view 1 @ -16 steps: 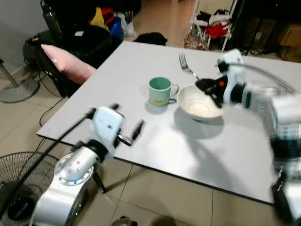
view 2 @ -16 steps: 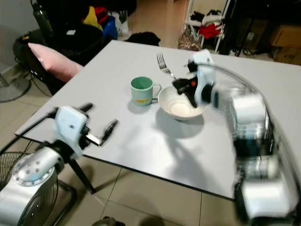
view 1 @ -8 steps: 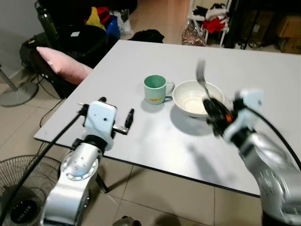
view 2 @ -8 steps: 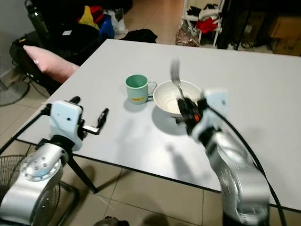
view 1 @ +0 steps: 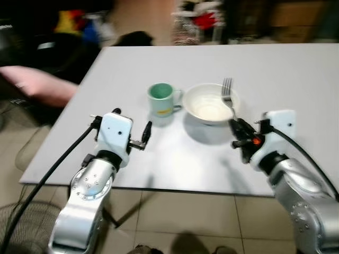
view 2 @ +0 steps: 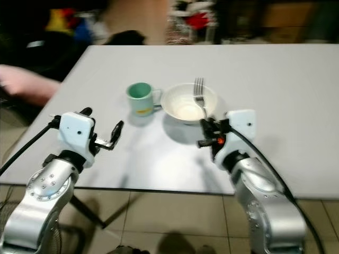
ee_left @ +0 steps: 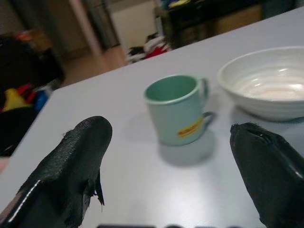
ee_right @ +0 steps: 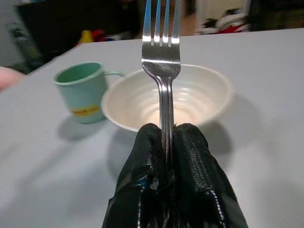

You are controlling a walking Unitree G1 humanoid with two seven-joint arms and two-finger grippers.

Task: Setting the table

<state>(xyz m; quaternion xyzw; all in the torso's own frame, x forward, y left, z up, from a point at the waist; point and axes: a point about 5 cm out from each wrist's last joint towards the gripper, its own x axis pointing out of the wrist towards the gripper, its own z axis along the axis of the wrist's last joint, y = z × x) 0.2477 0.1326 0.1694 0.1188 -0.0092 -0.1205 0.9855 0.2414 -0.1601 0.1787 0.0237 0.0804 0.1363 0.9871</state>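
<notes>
Left arm raised at the near table edge, left gripper [view 1: 146,135] with its 2 fingers [ee_left: 76,171] spread wide, right arm bent forward, right gripper [view 1: 237,133] pinched tight on a fork [ee_right: 161,71], tines up

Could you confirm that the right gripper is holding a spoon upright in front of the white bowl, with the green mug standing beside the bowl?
Not quite: the right gripper is shut on a fork, not a spoon; the right wrist view shows its tines plainly. The rest holds: it stands upright in front of the white bowl, with the green mug beside the bowl.
</notes>
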